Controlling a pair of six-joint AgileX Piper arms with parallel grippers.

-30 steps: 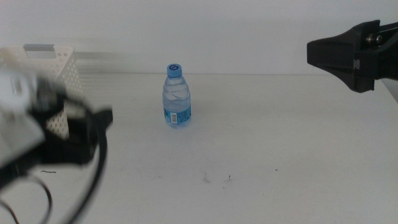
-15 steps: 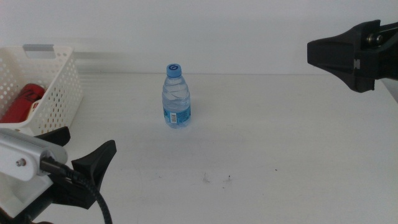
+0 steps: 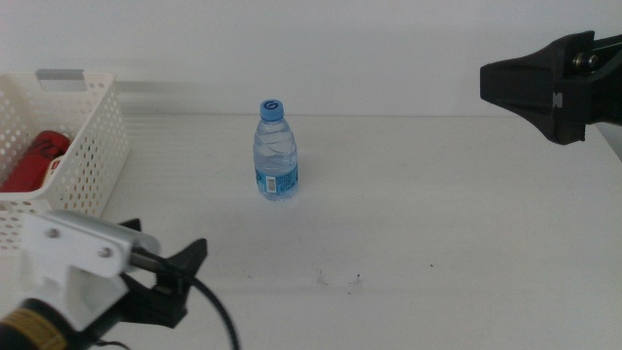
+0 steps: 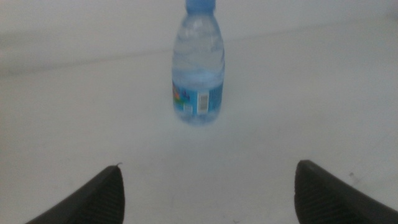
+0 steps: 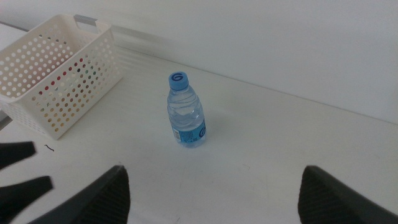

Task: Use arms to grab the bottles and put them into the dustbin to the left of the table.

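Note:
A small clear water bottle with a blue cap stands upright on the white table, near the middle toward the back. My left gripper hovers at the front left, open and empty, facing the bottle, which is well beyond its jaws. My right gripper hangs high at the right, open and empty, far from the bottle. The white perforated dustbin sits at the left edge with a red can lying inside. No yellow bottle shows.
The left gripper's dark jaws show in the right wrist view, near the dustbin. A few dark specks mark the table near the front. The tabletop meets a plain white wall behind the bottle.
My left arm has come down lower and turned its open jaws to the bottle. The right arm and the bottle have not moved.

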